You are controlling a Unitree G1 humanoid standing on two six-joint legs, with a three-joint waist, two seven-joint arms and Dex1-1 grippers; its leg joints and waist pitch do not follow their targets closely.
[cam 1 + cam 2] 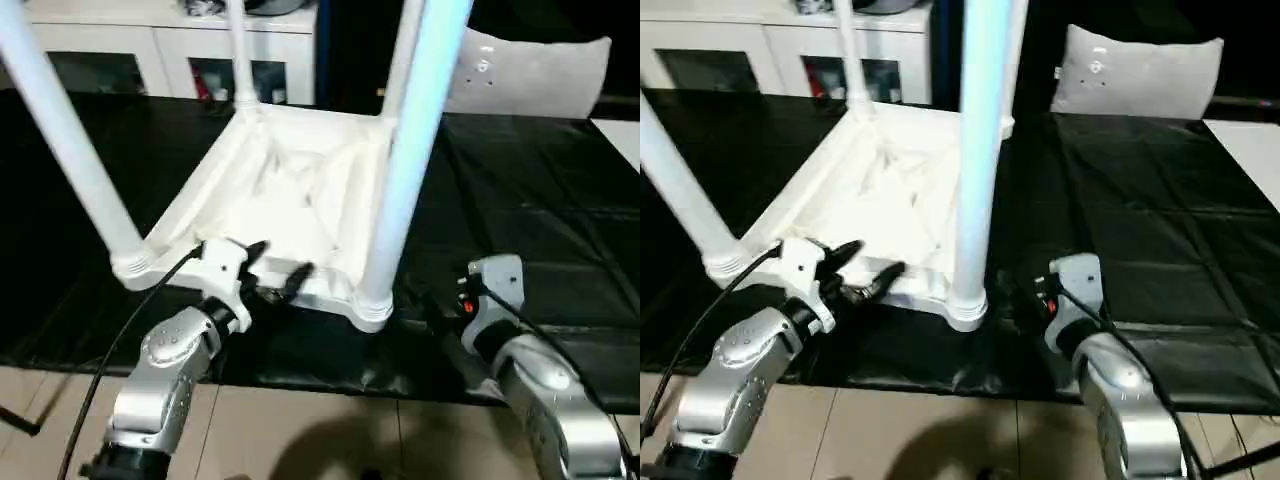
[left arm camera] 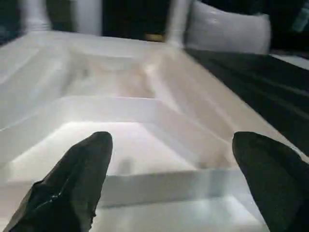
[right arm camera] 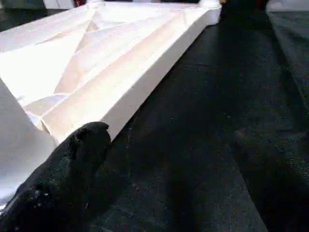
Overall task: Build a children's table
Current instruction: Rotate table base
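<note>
The white children's table [image 1: 290, 190] lies upside down on the black-covered work table [image 1: 540, 200], ribbed underside up. Legs stand in its corner sockets: the near left leg [image 1: 70, 140], the near right leg [image 1: 405, 160] and two far legs [image 1: 238, 50]. My left gripper [image 1: 282, 260] is open at the tabletop's near edge, between the two near sockets; its fingers [image 2: 82, 179] point in over the tabletop, above the rim, without holding it. My right gripper [image 3: 169, 135] is open low over the black cover, just right of the near right socket [image 1: 372, 305], beside the tabletop's side edge [image 3: 145, 87].
A white cabinet [image 1: 170, 50] stands behind the work table and a pale cushion [image 1: 530, 70] sits at the back right. The work table's front edge runs just under my wrists, with beige floor below. A black cable [image 1: 130, 320] trails from my left wrist.
</note>
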